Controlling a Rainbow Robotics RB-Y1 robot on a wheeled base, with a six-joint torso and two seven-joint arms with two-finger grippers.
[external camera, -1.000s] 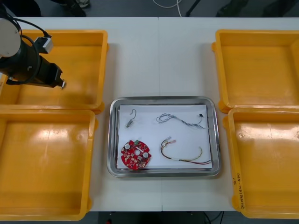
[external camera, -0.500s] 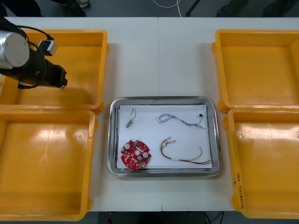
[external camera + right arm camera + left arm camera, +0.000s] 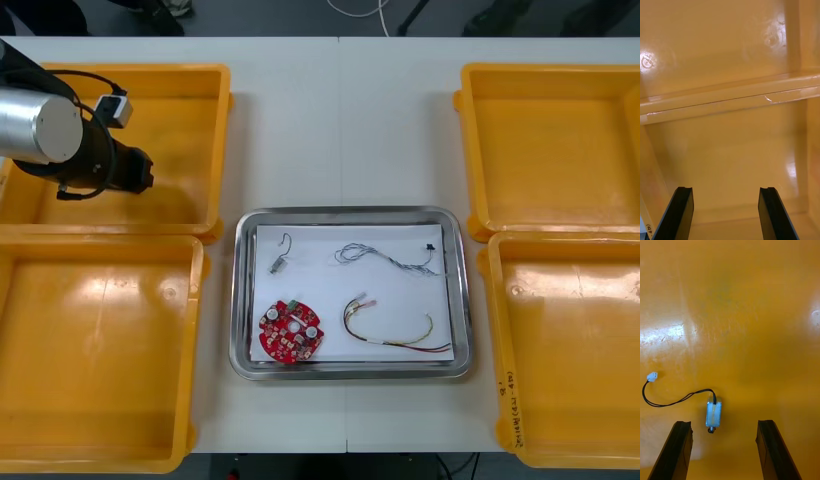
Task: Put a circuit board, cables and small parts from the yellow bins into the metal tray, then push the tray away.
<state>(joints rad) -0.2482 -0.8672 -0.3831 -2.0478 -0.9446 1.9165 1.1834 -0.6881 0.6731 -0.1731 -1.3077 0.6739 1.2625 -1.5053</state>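
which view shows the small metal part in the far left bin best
The left wrist view: the small metal part lies bare on the yellow bin floor ahead of the open left gripper, black cable trailing aside. In the front view the left arm seems to cover it; the right wrist view faces another bin.

We see glossy yellow plastic in the bins, their smooth floors throwing back bright glare; the one under the left end effector shows fine scuffs. The tray is polished, mirror-like metal, lined with a matt white sheet. The desk looks smooth and matt. The small metal part has a shiny casing, and the end effector's fingers are matt black.
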